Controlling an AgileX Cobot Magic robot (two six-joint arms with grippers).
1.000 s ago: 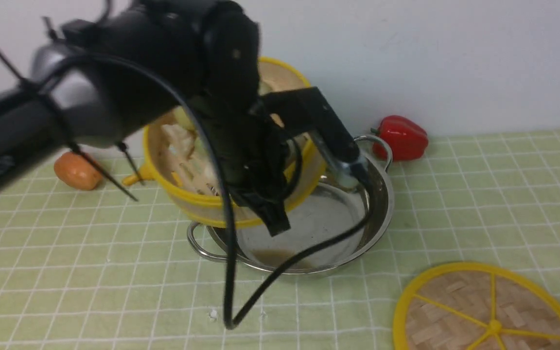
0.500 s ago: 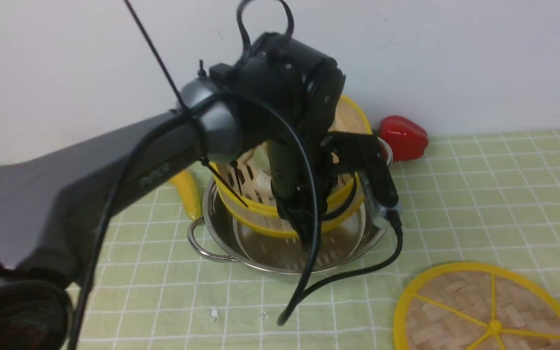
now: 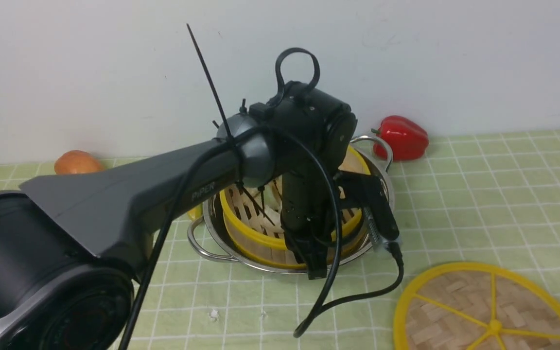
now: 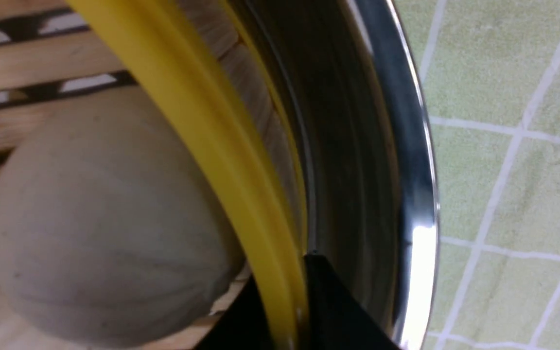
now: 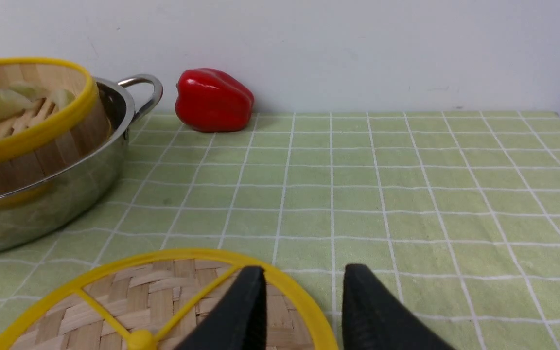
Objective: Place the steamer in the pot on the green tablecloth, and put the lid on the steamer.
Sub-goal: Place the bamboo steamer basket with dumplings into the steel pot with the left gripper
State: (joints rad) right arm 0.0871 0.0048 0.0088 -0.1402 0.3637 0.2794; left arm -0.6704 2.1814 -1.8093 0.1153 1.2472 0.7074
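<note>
On the desk spread with the green tablecloth (image 3: pixel 479 204), the steamer (image 3: pixel 251 228) is set inside the pot (image 3: pixel 241 260), its rim gripped by the left pincer (image 4: pixel 285 301), which has just lowered it in, while the right pincer (image 5: pixel 303 272) is held part open and idle, pointing nearly level, short of the lid (image 3: pixel 484 311).

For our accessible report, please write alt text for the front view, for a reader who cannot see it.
The left end effector grips the near rim of the steamer, which is inside the pot on the green tablecloth. The lid lies flat on the cloth at the near right, and a red pepper rests by the wall.
</note>
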